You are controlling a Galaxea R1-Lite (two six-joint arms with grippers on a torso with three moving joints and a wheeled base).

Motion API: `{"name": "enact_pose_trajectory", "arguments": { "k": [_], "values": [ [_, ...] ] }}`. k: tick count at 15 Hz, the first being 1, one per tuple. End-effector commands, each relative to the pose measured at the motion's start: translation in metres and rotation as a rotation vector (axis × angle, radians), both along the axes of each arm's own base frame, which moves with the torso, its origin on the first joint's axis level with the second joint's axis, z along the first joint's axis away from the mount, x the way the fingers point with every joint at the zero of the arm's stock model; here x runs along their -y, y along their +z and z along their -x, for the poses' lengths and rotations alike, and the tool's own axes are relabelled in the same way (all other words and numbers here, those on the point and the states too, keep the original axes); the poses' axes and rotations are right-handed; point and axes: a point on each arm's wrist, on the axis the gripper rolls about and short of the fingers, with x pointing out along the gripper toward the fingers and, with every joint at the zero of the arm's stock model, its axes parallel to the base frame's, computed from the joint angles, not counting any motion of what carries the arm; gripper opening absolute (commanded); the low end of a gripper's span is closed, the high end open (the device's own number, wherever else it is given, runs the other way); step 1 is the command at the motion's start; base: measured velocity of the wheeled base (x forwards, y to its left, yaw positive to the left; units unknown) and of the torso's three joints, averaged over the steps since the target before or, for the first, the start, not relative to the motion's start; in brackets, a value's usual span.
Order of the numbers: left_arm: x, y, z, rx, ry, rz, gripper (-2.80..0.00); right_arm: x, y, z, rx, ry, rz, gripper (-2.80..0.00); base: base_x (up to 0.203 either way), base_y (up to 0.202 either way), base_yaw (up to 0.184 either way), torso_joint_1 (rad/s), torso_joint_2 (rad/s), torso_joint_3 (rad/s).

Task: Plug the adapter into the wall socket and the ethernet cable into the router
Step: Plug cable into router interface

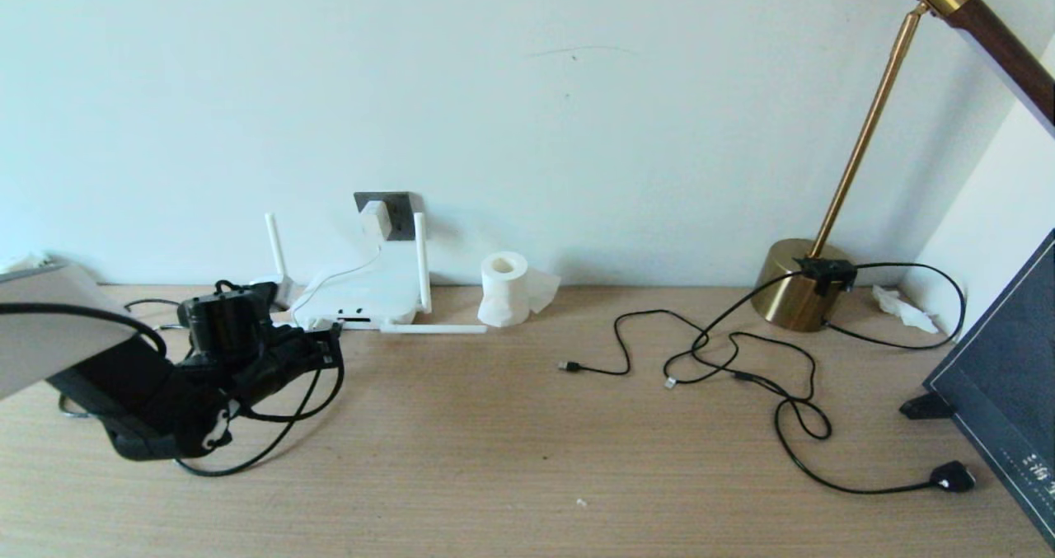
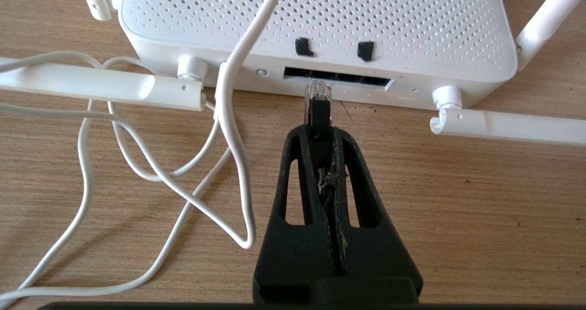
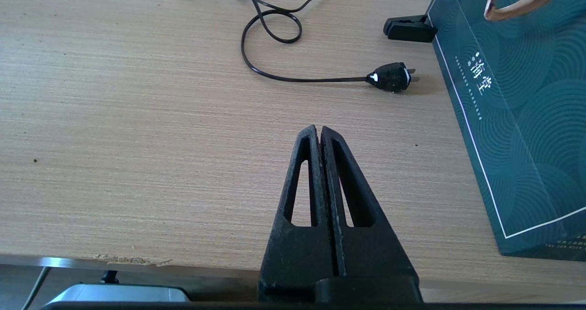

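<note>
Between the pressed-in jaws of the left gripper, the ethernet cable is pinched by the black body of its plug, with the clear tip sticking out in front. That tip sits right at the edge of the dark port slot on the near face of the router, apparently just short of entering. The plug looks small, light and rigid, so a firm pinch on its black body seems right; the clear tip and its latch look fragile and are best left free. The trailing cable is limp and may tug sideways. A thin white cord loops across the desk beside the jaws. Behind the router, the adapter already sits in the wall socket. The right gripper hangs idle over bare desk, jaws pressed together, holding nothing.
</note>
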Motion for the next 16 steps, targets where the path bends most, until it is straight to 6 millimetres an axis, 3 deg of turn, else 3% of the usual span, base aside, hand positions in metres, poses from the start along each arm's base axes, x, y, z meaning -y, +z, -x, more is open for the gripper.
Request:
{"name": "enact_pose_trajectory", "arguments": {
  "k": [1, 9, 16],
  "values": [
    [-0.001, 0.0, -0.001, 0.005, 0.001, 0.001, -2.8, 0.0, 0.0, 0.0, -0.002, 0.001, 0.001, -2.8, 0.0, 0.0, 0.0, 0.0, 0.0, 0.0],
    [-0.001, -0.003, -0.004, 0.004, 0.001, 0.001, -2.8, 0.0, 0.0, 0.0, -0.002, 0.001, 0.001, -2.8, 0.0, 0.0, 0.0, 0.0, 0.0, 0.0],
    [-0.013, -0.008, -0.008, -0.001, 0.03, 0.001, -2.8, 0.0, 0.0, 0.0, -0.002, 0.001, 0.001, -2.8, 0.0, 0.0, 0.0, 0.0, 0.0, 0.0]
  ]
}}
